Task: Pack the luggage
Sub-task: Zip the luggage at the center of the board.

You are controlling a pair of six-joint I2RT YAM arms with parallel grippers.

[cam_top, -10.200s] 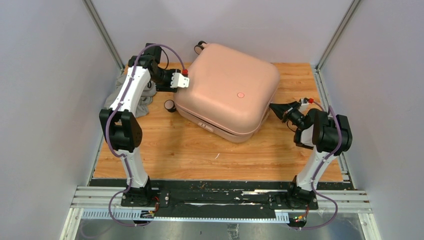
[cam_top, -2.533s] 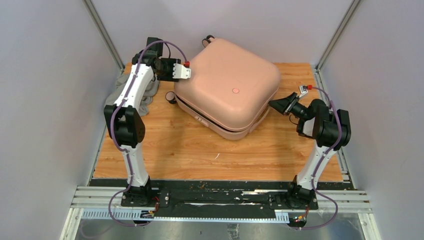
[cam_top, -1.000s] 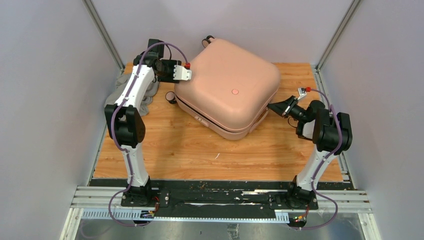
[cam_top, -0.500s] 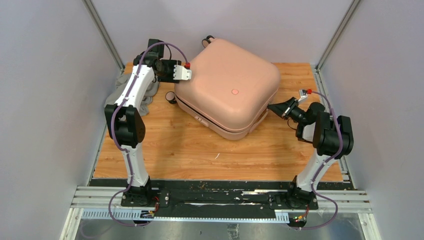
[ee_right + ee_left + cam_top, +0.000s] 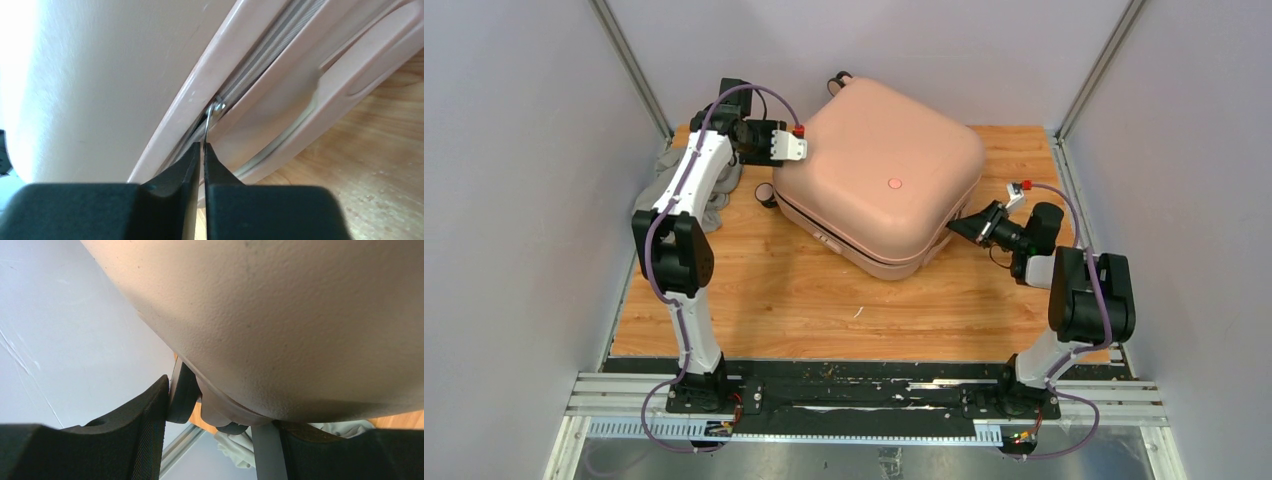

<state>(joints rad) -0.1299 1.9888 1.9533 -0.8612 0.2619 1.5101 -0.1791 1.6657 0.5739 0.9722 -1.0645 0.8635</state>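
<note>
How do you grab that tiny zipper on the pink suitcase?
Pinch the thin metal zipper pull, flat sides between the fingers, coming from the right edge of the suitcase. It sticks out of the seam between the shells, too slim for anything else. The right gripper holds it that way.

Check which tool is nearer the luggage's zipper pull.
Right. The right tool is shut on the zipper pull at the right-side seam of the luggage. The left tool sits open against the shell's far-left corner, across the case from it.
</note>
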